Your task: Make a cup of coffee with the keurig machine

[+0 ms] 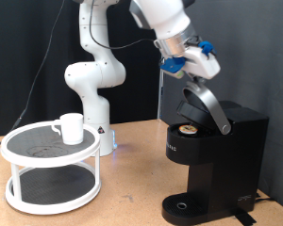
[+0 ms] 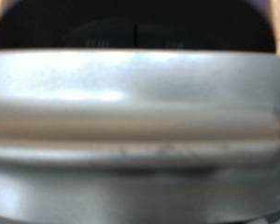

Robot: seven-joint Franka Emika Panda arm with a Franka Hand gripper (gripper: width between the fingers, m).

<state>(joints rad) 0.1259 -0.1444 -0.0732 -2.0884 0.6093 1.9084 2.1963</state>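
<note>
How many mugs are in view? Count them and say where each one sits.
1. The mug stands on the top shelf of the white round rack, at the exterior view's left, apart from the coffee machine. Others may be hidden.

The white jointed Franka arm [image 1: 96, 58] rises from its base, bends across the exterior view's top and angles downward, its blue-and-white two-finger gripper [image 1: 191, 77] low at the wrist's end.

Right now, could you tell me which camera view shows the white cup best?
The exterior view. There the cup stands whole and upright on the top tier of the white rack, apart from the keurig machine. The wrist view shows no cup, only a blurred silver-grey band close to the lens.
</note>
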